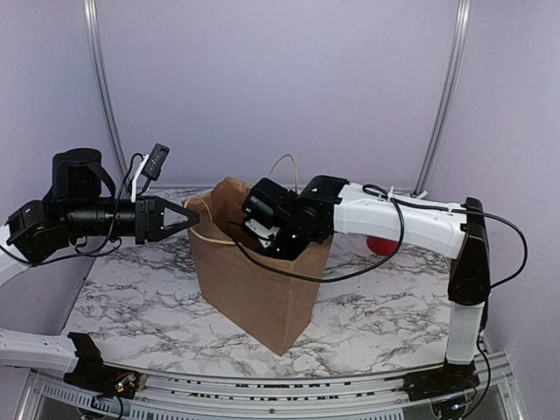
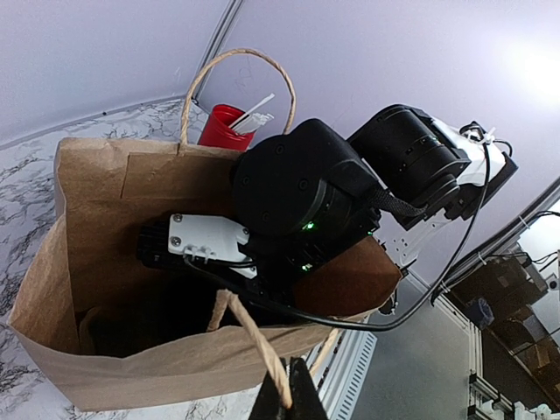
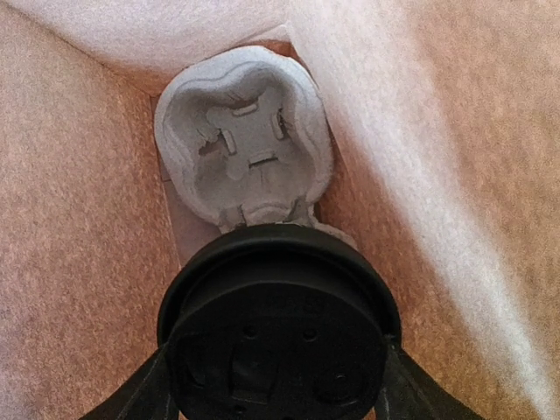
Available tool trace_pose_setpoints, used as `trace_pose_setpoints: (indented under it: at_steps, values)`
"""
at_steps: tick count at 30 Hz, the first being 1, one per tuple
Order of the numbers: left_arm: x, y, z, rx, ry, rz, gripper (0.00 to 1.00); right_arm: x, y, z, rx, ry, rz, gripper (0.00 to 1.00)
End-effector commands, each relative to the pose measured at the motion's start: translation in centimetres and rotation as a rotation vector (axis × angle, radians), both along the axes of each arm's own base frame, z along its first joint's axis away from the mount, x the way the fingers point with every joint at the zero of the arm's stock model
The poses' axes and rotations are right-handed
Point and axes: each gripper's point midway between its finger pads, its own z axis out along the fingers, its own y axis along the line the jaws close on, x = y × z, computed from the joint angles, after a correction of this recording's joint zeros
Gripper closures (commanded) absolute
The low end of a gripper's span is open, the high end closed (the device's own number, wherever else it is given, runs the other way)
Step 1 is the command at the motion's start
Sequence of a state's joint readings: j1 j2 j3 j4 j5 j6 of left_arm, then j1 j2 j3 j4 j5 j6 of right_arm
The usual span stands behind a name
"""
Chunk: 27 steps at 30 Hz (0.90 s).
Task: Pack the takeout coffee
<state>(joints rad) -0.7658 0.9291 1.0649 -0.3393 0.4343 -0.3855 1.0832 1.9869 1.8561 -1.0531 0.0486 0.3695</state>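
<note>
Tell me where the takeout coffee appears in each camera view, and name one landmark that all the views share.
Top external: not visible, hidden inside the brown paper bag.
Left wrist: not visible, the right arm in the bag's mouth blocks it.
Right wrist: bottom centre, the takeout coffee, lid towards the camera, held in the right gripper.
Shared landmark: the bag, brown walls in every view.

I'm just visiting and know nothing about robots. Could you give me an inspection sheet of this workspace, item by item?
Surface: marble-patterned table, with a brown paper bag standing open on it.
Job's things: takeout coffee, black lid on, inside the bag over a pulp cup carrier.
Clutter: red cup with white sticks, behind the bag.
Grippers: left gripper pinches the bag's twine handle; right gripper holds the coffee.
Cables: black cable loops off the right arm.
Surroundings: pale walls, metal poles.
</note>
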Motion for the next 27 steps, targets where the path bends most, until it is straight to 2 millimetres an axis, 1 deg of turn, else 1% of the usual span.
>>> trace_pose_setpoints:
  at_steps: [1,4,7,11,12,14,16,18,19,27]
  values:
    - [0.4,-0.2,1.4,-0.031,-0.037,0.014,1.00,-2.5,-2.3,-5.8,-0.168,0.152,0.017,0.50]
    - [0.5,-0.2,1.2,-0.027,-0.036,0.018,1.00,-2.4,-2.8,-6.4,-0.195,0.155,0.011,0.50]
    - [0.5,-0.1,1.2,-0.026,-0.041,0.019,1.00,-2.3,-2.5,-6.2,-0.180,0.151,0.008,0.50]
    - [0.8,-0.2,0.6,-0.009,-0.038,0.023,1.00,-2.2,-2.3,-6.1,-0.162,0.151,0.003,0.50]
    - [0.9,-0.3,0.6,-0.008,-0.036,0.024,1.00,-2.5,-2.7,-6.9,-0.174,0.170,0.001,0.51]
    - [0.9,-0.2,0.5,-0.008,-0.036,0.031,1.00,-2.6,-2.3,-6.9,-0.148,0.183,0.004,0.51]
    - [1.0,0.0,0.5,-0.006,-0.041,0.041,1.00,-2.5,-1.5,-6.1,-0.104,0.187,0.009,0.51]
    - [0.9,0.1,0.3,-0.005,-0.041,0.042,1.00,-2.2,-1.4,-5.5,-0.084,0.192,0.007,0.51]
    - [0.9,0.1,0.3,-0.005,-0.041,0.044,1.00,-1.7,-0.9,-4.3,-0.058,0.176,0.006,0.51]
    - [1.5,0.4,-0.8,0.026,-0.028,0.079,1.00,0.3,-0.7,0.9,-0.067,0.063,-0.010,0.51]
